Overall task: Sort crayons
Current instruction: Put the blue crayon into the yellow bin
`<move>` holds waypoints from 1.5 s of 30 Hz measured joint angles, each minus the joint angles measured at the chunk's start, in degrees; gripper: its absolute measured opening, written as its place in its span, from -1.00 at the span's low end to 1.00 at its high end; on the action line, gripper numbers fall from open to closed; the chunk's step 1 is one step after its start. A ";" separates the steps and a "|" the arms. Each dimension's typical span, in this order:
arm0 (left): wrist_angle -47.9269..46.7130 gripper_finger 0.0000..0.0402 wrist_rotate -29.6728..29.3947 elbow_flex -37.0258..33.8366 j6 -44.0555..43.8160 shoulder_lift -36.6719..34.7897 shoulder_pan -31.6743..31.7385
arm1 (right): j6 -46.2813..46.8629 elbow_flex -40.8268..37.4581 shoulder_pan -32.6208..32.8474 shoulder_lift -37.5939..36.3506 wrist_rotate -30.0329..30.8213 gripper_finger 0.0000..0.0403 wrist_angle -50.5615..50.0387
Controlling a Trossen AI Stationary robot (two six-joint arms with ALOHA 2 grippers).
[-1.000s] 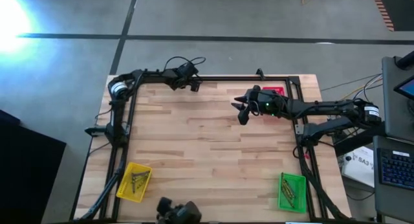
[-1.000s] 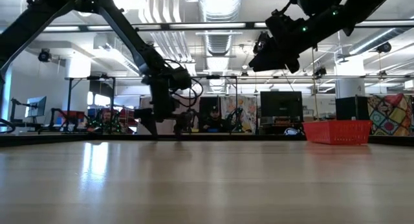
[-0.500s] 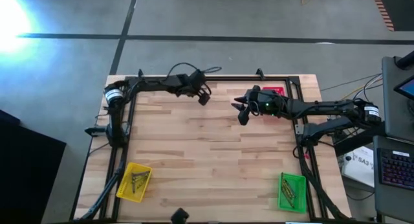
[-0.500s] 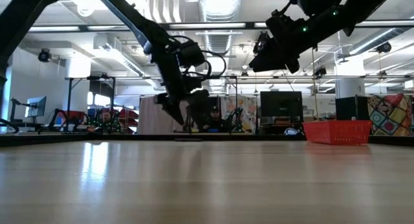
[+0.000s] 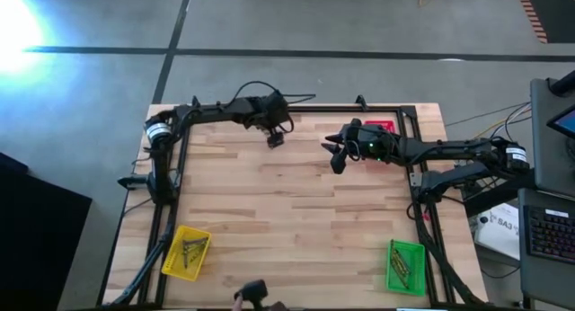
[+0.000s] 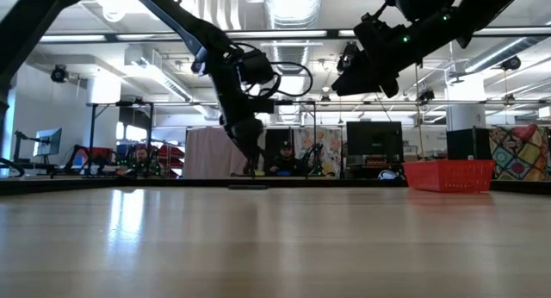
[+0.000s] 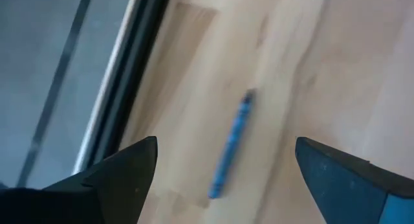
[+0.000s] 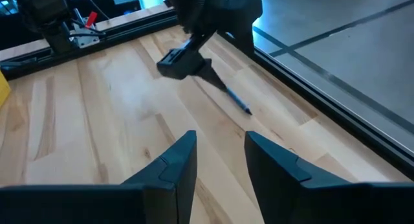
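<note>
A blue crayon (image 7: 231, 144) lies flat on the wooden table near its far edge; it also shows in the right wrist view (image 8: 237, 101). My left gripper (image 5: 274, 137) hovers over it, open, with one finger on each side of the crayon (image 7: 226, 146) and touching nothing. My right gripper (image 5: 336, 156) is open and empty, held above the table beside the red tray (image 5: 381, 128). Several crayons lie in the yellow tray (image 5: 186, 253) and in the green tray (image 5: 404, 266).
A black metal frame (image 5: 296, 108) runs around the table's edges. The yellow tray sits at the near left corner, the green tray at the near right corner and the red tray at the far right. The table's middle (image 5: 287, 212) is bare wood.
My left gripper has shifted a little toward the table's right along the far edge, come a little nearer, and turned to point down over the blue crayon. My right gripper has kept still.
</note>
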 joint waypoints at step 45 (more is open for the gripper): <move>0.25 -0.92 13.48 -6.85 -7.23 5.48 3.58 | -1.02 -0.02 0.00 0.00 0.00 -0.48 -0.27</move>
